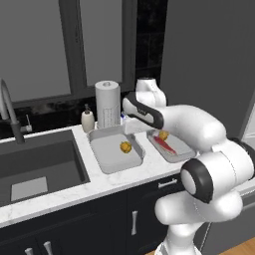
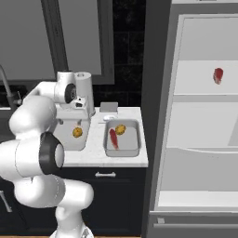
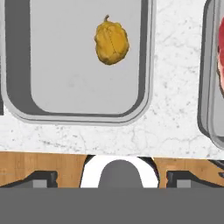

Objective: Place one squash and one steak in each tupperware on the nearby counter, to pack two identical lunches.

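Note:
On the white marble counter (image 1: 149,169) stand two grey tupperware trays. The left tupperware (image 1: 107,155) holds one yellow-orange squash (image 1: 125,147) (image 3: 112,43). The right tupperware (image 2: 132,142) holds a squash (image 2: 120,129) and a red steak (image 2: 113,138); its edge and the steak (image 3: 221,57) show at the right of the hand view. A second steak (image 2: 218,75) lies on an upper shelf of the open fridge. My gripper (image 3: 114,180) hangs above the left tupperware's near rim (image 3: 78,116), open, fingertips (image 3: 41,179) wide apart with nothing between them.
A paper towel roll (image 1: 107,103) and a soap dispenser (image 1: 88,119) stand behind the trays. The dark sink (image 1: 40,164) with its faucet (image 1: 10,114) lies to the left. The open fridge (image 2: 200,153) stands right of the counter's end.

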Available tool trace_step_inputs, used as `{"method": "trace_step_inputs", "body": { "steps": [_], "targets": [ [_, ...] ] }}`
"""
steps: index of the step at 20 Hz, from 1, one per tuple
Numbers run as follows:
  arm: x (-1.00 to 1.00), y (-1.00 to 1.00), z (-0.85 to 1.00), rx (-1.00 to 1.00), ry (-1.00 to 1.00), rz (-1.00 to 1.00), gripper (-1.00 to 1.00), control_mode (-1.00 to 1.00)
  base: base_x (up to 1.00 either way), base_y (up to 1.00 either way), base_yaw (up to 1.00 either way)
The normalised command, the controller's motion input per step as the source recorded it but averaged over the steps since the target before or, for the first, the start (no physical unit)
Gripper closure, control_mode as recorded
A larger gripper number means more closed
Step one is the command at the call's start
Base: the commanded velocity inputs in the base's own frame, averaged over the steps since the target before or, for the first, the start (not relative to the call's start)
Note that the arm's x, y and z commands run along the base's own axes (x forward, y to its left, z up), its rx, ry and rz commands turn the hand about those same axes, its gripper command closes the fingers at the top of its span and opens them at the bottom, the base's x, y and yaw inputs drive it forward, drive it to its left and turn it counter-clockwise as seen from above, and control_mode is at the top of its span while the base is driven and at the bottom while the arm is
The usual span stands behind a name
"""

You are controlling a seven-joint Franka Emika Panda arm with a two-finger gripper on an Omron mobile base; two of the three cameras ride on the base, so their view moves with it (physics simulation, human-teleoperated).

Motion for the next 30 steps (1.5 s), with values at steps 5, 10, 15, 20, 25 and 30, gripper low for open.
{"method": "trace_step_inputs", "body": {
  "steps": [5, 10, 15, 20, 25, 30],
  "targets": [
    [-1.0, -0.42, -0.66, 0.0, 0.05, 0.02, -1.0, -1.0, 0.0, 0.0, 0.0],
    [-1.0, -0.66, -0.36, 0.01, -0.18, 0.01, -1.0, -1.0, 0.0, 0.0, 0.0],
    [-1.0, -0.52, 0.14, 0.03, -0.28, 0.06, -1.0, -1.0, 0.0, 0.0, 0.0],
    [-0.92, -0.1, 0.61, 0.0, -0.13, 0.04, -1.0, -1.0, 0.0, 0.0, 0.0],
    [-0.35, 0.0, 0.11, 0.0, 0.0, 0.0, -1.0, -1.0, 0.0, 0.0, 0.0],
    [-0.02, 0.0, 0.0, 0.0, 0.0, 0.0, -1.0, -1.0, 0.0, 0.0, 0.0]
  ]
}}
